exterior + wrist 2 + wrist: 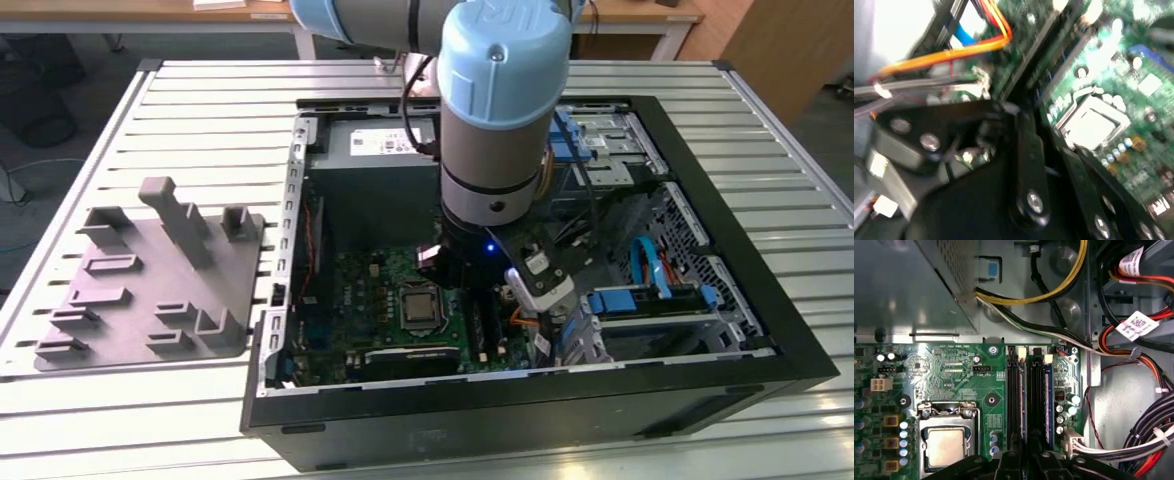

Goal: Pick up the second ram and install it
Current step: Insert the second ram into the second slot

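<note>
Hovering low inside the open computer case (747, 300), the arm (497, 110) has its gripper (1026, 460) directly over the memory slots (1015, 395) beside the processor socket (948, 440), wrist pointing straight down, likely so a stick can go in square to the slot. In the first wrist view the black fingers (1010, 462) sit close together, straddling the line of the slots, and a long thin part with a pale edge, probably the second ram (1035, 400), stands in the slot running up from between them. Judging from that, the stick is in or nearly in its slot with the fingers around its near end, but whether they actually pinch it or are just resting over it can't be told; seating depth and the white end clips (1021, 354) aren't clear either. The grey holder block (147, 280) sits on the table (200, 130), well apart on the exterior view's left, with no stick visible on it. Orange and yellow cables (954, 52) run near the gripper body in the second wrist view, close enough to matter for clearance
</note>
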Action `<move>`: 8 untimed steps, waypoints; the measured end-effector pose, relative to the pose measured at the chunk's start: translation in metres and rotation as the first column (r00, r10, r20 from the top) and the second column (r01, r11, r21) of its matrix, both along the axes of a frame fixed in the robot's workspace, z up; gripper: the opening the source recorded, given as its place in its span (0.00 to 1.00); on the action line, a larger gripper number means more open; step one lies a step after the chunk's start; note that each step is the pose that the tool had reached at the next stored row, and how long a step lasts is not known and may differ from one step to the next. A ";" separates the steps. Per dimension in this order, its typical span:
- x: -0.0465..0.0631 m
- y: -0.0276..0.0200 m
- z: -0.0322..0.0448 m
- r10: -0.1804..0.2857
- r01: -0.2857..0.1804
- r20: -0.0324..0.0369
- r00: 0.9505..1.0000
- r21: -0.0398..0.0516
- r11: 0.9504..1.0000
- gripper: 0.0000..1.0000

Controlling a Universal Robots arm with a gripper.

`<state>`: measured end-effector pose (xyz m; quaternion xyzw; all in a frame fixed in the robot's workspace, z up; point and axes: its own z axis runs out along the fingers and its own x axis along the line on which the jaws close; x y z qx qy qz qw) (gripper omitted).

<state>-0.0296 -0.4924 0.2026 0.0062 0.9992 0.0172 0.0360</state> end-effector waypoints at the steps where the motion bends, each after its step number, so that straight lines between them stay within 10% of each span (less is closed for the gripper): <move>1: 0.000 -0.0003 0.0008 0.000 0.000 -0.001 1.000 -0.002 1.000 0.21; 8: 0.000 -0.0002 0.0226 0.000 0.000 -0.001 1.000 -0.002 1.000 0.21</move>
